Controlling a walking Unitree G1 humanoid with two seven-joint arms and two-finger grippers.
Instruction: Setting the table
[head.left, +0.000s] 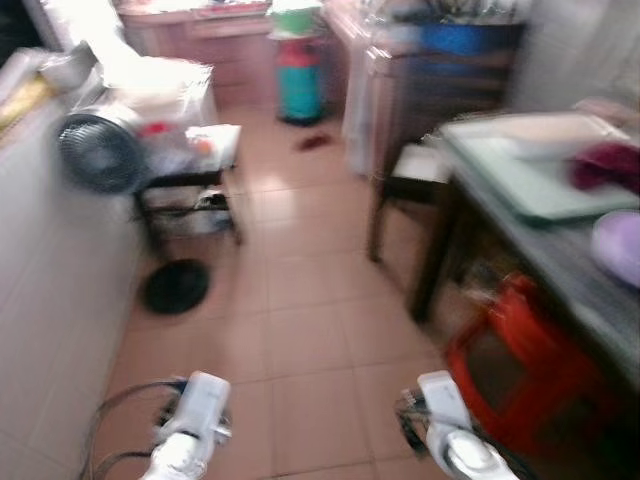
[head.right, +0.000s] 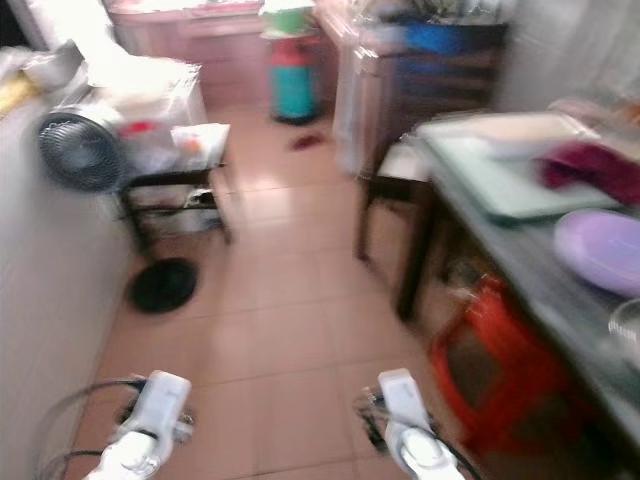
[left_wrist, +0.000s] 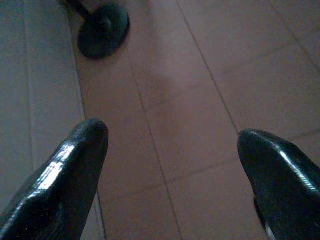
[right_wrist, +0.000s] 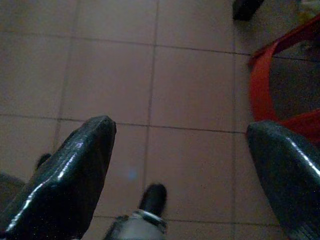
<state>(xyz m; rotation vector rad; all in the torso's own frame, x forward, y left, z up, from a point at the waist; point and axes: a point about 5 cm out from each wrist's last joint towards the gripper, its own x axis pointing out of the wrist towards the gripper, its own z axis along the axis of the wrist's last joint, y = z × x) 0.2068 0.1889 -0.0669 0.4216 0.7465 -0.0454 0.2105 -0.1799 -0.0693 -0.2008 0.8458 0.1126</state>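
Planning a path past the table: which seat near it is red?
The red plastic stool tucked under the table; the dark wooden chair stands further off.

No legible text, labels, brands or numbers; head views blurred.

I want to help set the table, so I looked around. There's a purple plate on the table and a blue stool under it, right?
Almost. The purple plate does lie on the table, but the stool under it is red, not blue. The right eye view shows it, blurred, below the table's edge.
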